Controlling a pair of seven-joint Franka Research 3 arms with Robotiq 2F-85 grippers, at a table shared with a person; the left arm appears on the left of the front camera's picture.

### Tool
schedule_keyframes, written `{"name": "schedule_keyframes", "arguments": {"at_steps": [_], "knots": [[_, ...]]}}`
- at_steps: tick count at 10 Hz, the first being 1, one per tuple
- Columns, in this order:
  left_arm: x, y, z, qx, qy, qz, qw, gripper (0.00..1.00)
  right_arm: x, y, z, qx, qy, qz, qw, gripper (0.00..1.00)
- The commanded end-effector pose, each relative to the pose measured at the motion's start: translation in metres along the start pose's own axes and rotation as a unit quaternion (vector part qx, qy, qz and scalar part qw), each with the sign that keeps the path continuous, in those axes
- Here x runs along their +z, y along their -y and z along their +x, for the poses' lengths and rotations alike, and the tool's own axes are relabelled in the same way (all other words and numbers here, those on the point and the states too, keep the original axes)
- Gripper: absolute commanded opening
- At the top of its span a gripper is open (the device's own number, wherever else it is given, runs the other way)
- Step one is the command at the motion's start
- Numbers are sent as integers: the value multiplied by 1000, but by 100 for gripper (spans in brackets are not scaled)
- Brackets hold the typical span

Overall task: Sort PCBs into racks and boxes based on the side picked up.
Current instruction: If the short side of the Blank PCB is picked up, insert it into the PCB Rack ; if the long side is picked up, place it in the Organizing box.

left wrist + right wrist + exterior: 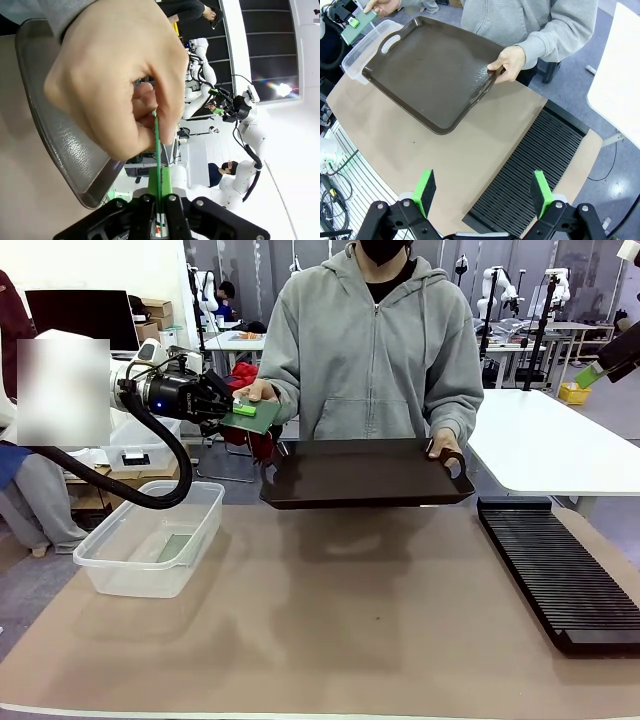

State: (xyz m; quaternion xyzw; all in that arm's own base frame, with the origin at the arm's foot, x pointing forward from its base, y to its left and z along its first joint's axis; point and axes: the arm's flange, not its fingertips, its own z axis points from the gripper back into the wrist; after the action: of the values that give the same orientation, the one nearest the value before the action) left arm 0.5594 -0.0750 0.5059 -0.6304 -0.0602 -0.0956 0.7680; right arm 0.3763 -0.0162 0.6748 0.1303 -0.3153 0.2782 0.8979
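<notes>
One thin green square PCB (252, 416) is held up at the far left of the table (330, 620), with the robot's left hand (222, 408) closed on one edge and the person's hand (257, 392) pinching the other; the left wrist view shows the board edge-on between the green pads (166, 183). The person's other hand (443, 445) holds one dark brown two-handled tray (365, 472) above the table. One clear rectangular plastic box (150, 536) sits at the left, with a flat greenish board inside. One long black slotted rack (558, 570) lies at the right. The right hand (482, 192) hangs wide open over the rack, gripping nothing
</notes>
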Motion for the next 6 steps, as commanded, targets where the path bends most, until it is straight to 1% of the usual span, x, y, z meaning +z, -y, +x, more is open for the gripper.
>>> {"name": "schedule_keyframes", "arguments": {"at_steps": [1,6], "knots": [[0,0,0,-1,0,0,1000,0,-1,0,-1,0,-1,1,1000,100],[0,0,0,-1,0,0,1000,0,-1,0,-1,0,-1,1,1000,100]]}}
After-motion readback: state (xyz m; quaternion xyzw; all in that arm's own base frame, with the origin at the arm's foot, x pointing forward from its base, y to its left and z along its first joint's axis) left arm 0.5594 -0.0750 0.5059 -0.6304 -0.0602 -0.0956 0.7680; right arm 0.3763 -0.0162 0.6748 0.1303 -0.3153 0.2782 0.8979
